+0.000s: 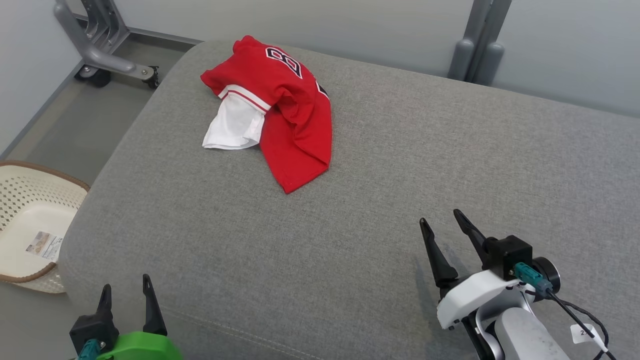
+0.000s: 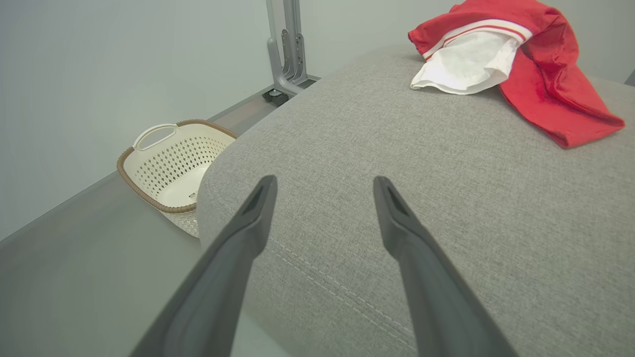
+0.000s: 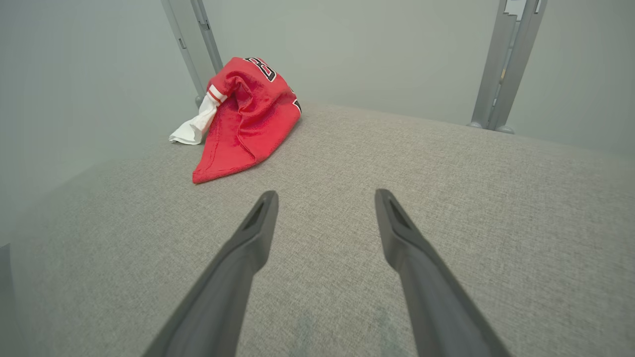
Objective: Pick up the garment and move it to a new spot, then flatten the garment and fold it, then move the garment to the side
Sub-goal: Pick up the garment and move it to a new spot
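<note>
garment (image 1: 290,115): red jersey with white sleeve, crumpled in a heap at far left of the grey cushion (image 1: 350,225); untouched
left gripper (image 1: 126,282): jaws spread wide, holding nothing; at near-left cushion edge, well apart from garment
right gripper (image 1: 440,216): jaws spread wide, empty; over near-right cushion, well apart from garment
step: first one; pick-up not yet begun
next: probably reach forward to the heap, pinch a bunched fold, lift clear
basket (image 1: 20,195): on floor left of cushion
</note>
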`<state>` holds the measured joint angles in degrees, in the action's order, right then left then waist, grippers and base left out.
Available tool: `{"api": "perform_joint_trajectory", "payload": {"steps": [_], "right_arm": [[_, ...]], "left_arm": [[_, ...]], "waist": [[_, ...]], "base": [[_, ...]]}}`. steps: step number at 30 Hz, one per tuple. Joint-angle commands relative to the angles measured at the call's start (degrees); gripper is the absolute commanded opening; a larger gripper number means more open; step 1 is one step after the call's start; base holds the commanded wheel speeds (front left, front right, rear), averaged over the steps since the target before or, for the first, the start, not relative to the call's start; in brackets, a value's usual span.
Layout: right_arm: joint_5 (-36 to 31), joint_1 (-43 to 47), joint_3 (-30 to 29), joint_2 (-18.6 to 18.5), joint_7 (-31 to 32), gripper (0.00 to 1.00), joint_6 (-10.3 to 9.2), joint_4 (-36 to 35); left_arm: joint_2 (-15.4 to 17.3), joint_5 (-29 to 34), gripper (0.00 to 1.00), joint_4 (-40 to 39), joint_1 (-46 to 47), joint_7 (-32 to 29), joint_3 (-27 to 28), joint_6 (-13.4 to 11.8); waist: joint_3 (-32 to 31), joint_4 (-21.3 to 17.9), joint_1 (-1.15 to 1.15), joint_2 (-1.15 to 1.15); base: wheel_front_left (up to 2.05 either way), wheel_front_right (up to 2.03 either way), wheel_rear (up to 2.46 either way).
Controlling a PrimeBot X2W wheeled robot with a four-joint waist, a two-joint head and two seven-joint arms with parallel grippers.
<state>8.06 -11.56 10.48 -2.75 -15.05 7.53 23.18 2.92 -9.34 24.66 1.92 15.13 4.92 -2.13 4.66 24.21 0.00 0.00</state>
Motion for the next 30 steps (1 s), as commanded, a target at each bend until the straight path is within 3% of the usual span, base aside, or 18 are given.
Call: {"api": "perform_joint_trajectory", "payload": {"steps": [1, 6, 11, 15, 22, 30], "right_arm": [[0.11, -0.29, -0.30, -0.30, -0.15, 1.00, -0.09, 0.21], [-0.13, -0.09, -0.99, -0.28, -0.15, 1.00, -0.09, -0.05], [-1.00, -0.90, -1.06, -0.30, -0.15, 1.00, -0.09, -1.21], [-0.89, -1.76, -0.90, -0.27, -0.15, 1.00, -0.09, -1.77], [-1.67, -3.44, -0.31, -0.32, -0.15, 1.00, -0.09, -2.72], [-1.85, -5.37, 0.05, -0.64, -0.15, 1.00, -0.09, -4.89]], "left_arm": [[0.01, -0.03, 1.00, 0.23, 0.67, 0.02, 0.06, -0.07], [0.04, -0.03, 1.00, 1.03, 3.00, 0.03, -0.24, 1.90], [0.95, -1.99, 1.00, 4.86, 9.40, 0.02, 0.18, 6.56], [4.50, -1.11, 1.00, 10.18, 18.10, 0.02, -1.36, 8.45], [9.99, -3.43, 1.00, 19.45, 30.66, -1.68, -5.50, 9.57], [17.82, -11.80, 1.00, 25.31, 39.39, -5.89, -16.98, 9.56]], "waist": [[0.37, -0.95, 0.00, 0.00], [1.35, -3.78, 0.00, 0.00], [3.70, -6.94, 0.00, 0.00], [5.81, -9.59, 0.00, 0.00], [8.84, -14.13, 0.00, 0.00], [12.75, -19.82, 0.00, 0.00]], "base": [[0.00, 0.00, 0.00], [0.00, 0.00, 0.00], [0.00, 0.00, 0.00], [0.00, 0.00, 0.00], [0.00, 0.00, 0.00], [0.00, 0.00, 0.00]]}}
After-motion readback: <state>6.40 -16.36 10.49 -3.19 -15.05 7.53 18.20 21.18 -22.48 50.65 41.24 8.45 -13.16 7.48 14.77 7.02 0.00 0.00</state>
